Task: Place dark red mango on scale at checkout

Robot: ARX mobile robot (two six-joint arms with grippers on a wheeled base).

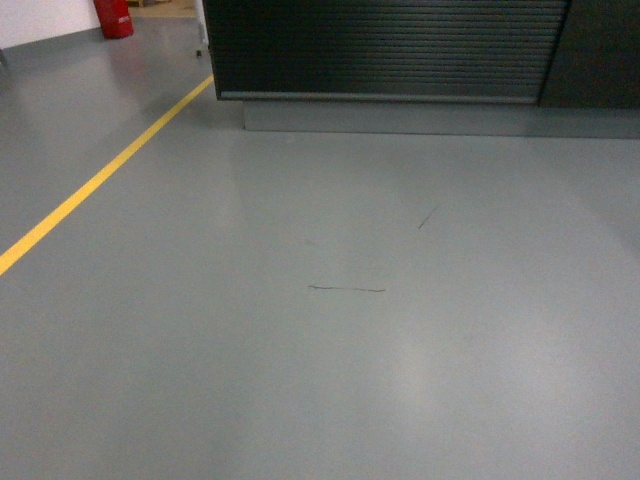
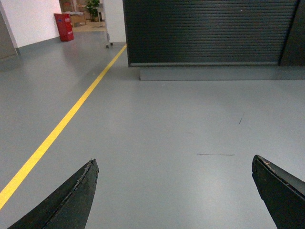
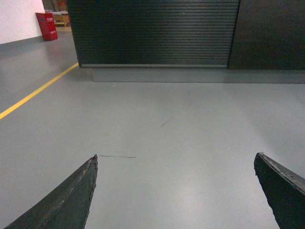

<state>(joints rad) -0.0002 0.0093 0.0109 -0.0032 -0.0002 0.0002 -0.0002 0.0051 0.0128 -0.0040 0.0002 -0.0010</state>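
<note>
Left gripper (image 2: 174, 164): both fingers spread wide apart, nothing between them, only bare floor visible in the gap. One black fingertip (image 2: 78, 191) sits at the lower left of the left wrist view, the other at the lower right edge.

Right gripper (image 3: 175, 162): same picture, jaws wide apart and holding nothing. Black fingertips (image 3: 78, 191) at the lower left and lower right corners of the right wrist view, grey floor between.

Neither gripper nor arm shows up in the head view.

Floor (image 1: 320, 330): smooth grey, glossy, soft light reflections. Thin dark scuff line (image 1: 346, 289) roughly centre of the head view, a shorter slanted mark (image 1: 427, 218) further ahead and to the right. Both marks also show in the wrist views.

Yellow floor line (image 1: 100, 180) runs diagonally from the lower left toward the counter's left corner.

Checkout (image 1: 390, 50): horizontally ribbed black front fills the top of all three views, sitting on a recessed grey plinth (image 1: 420, 118). A plain, smooth black panel (image 1: 600, 50) adjoins the ribbed section on the right. Only the front face is in frame; the counter top is cut off above.

Dark red mango: not visible in any view. Scale: not visible either.

Background left: red object (image 1: 115, 17) standing on the floor by a white wall (image 2: 33, 21). Left wrist view also shows a green plant (image 2: 92, 5) in a lit area beyond it.
</note>
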